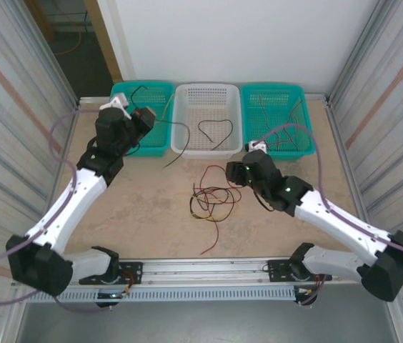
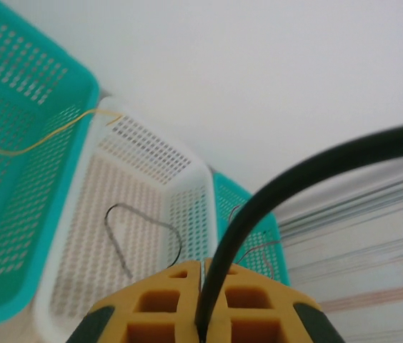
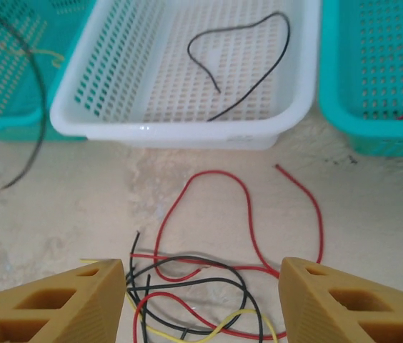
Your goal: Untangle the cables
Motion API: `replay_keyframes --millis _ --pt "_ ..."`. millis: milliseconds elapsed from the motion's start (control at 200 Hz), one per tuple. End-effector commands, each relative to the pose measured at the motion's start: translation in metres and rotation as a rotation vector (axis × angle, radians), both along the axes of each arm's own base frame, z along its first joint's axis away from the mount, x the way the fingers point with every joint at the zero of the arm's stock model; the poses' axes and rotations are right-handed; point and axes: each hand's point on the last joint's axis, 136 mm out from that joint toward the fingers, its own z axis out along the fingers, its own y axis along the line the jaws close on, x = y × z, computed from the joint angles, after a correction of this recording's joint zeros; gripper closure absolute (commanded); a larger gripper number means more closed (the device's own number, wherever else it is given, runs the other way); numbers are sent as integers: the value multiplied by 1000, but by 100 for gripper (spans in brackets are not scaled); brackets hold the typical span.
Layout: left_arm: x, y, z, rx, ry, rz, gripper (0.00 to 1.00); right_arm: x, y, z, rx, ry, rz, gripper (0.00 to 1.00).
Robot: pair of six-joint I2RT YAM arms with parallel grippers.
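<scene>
Surface (image 1: pixel 137 214): your tangled cables (image 1: pixel 212 200) lie mid-surface, just before white basket (image 1: pixel 209 89). Your left claw (image 2: pixel 201 286) clamped tight on black cable (image 2: pixel 330 161), above left teal basket (image 1: pixel 133 84). Your right claw (image 3: pixel 201 286) parted, empty, over tangle.

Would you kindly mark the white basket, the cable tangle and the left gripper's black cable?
white basket (image 3: pixel 173 133): right wrist view, near rim
cable tangle (image 1: pixel 212 196): top external view, knot's middle
held black cable (image 2: pixel 251 214): left wrist view, bend
</scene>
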Motion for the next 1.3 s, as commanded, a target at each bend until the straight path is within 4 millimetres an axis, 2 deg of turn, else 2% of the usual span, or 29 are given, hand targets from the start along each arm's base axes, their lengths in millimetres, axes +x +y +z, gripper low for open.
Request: replay_keyframes --millis 0,75,90,210,306,401,431,516,566,621,772,932,992,1047,1298 --pt "26 -10 50 -62 -147 -11 100 -10 -22 -7 -55 17 -28 42" --pt "45 -21 57 -96 -167 -31 100 -13 -27 -12 -65 29 -36 42" --pt "49 -22 59 -101 -171 -32 100 -15 -29 -6 -49 14 -37 42" --pt "81 -40 55 -141 -149 -60 100 -17 -35 -8 -42 15 -48 42" --pt "105 -54 45 -151 -126 -86 100 -17 -39 -8 -40 14 -55 42" --pt "130 -69 21 -167 -73 -118 100 -17 -41 -8 -37 15 -57 42" --pt "135 -75 15 -171 -72 -138 90 -17 -41 -8 -38 16 -57 42" --pt "146 -87 -9 -171 -27 -167 50 -18 -43 -8 -41 17 -61 42" --pt "147 -92 -21 -144 1 -177 40 -19 -45 -8 -44 17 -62 42" --pt "146 -97 -30 -108 14 -190 36 -20 -46 -8 -45 15 -62 42" --pt "132 -105 -40 1 45 -232 39 -19 -48 -10 -46 26 -61 41" --pt "97 -101 -38 146 49 -246 39 -14 -39 -16 -34 62 -42 40" --pt "80 -95 -41 194 61 -238 39 -12 -34 -18 -31 79 -25 40" --pt "64 -89 -43 234 67 -232 40 -9 -27 -29 -50 123 -10 41" --pt "-20 -45 -79 430 142 -152 37 -10 11 -56 -29 242 113 42"
